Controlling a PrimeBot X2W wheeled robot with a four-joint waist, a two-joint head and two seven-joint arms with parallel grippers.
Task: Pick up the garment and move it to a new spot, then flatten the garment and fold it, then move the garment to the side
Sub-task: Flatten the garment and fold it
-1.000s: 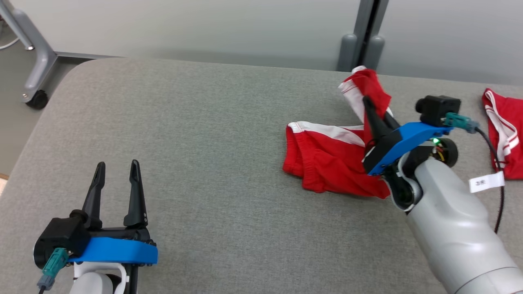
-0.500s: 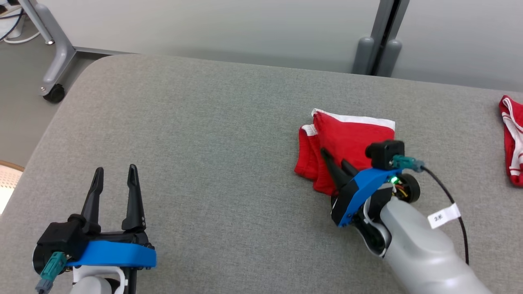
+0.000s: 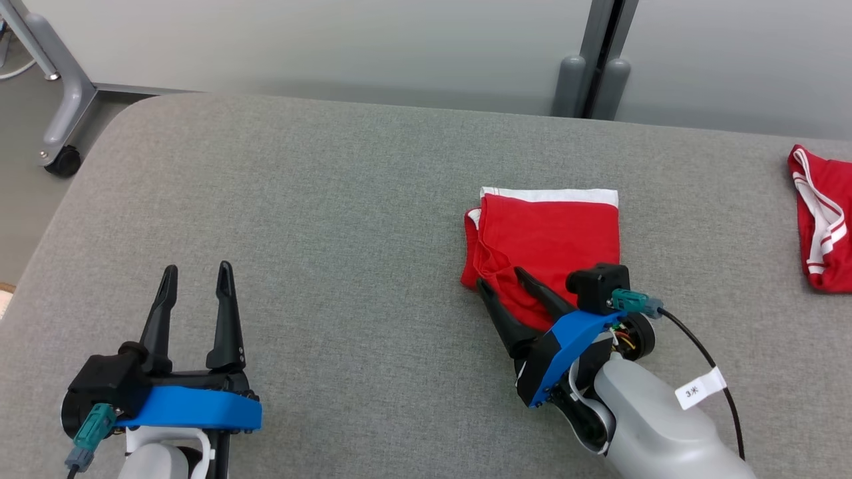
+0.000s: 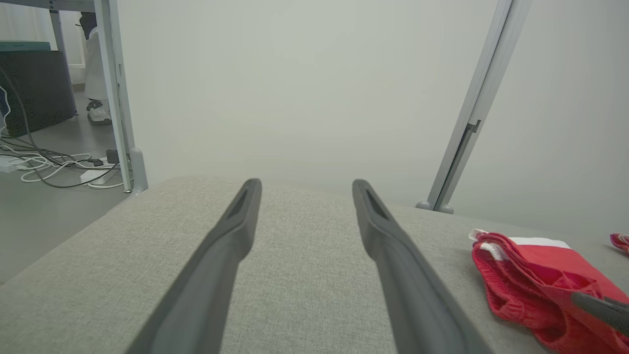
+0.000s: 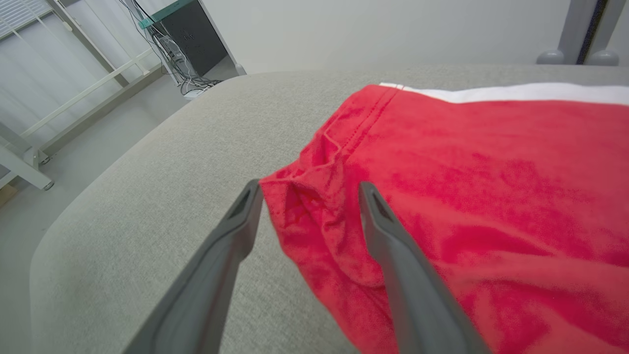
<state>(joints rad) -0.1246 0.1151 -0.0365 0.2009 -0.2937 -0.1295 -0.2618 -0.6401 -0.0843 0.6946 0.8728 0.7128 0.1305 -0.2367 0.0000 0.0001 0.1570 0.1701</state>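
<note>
The right forearm slants in from the lower right of the head view, wrist rolled so its blue bracket shows on edge. The right gripper points up and left at the near left corner of the garment. Its jaws stand wide and hold nothing. In the right wrist view one finger lies over bare table just beside the red edge and the other over the cloth, with the bunched corner between them (whether either finger touches the cloth I cannot tell). The left gripper sits low at the near left, well apart from the garment. Its fingers point straight towards the far edge, and its jaws are equally wide and empty. The garment lies folded flat on the table, right of centre. It is nearly square but slightly wider than deep, so its long axis runs left to right. Its white band lies along the far edge, facing the wall, and the layered folds are on its left side. A second garment lies at the far right, well apart. The left wrist view, looking level across the table, takes in floor cables and a person's foot beyond it. It also shows one right fingertip low against the cloth. The right wrist view gives the stitched hem at the corner.
</note>
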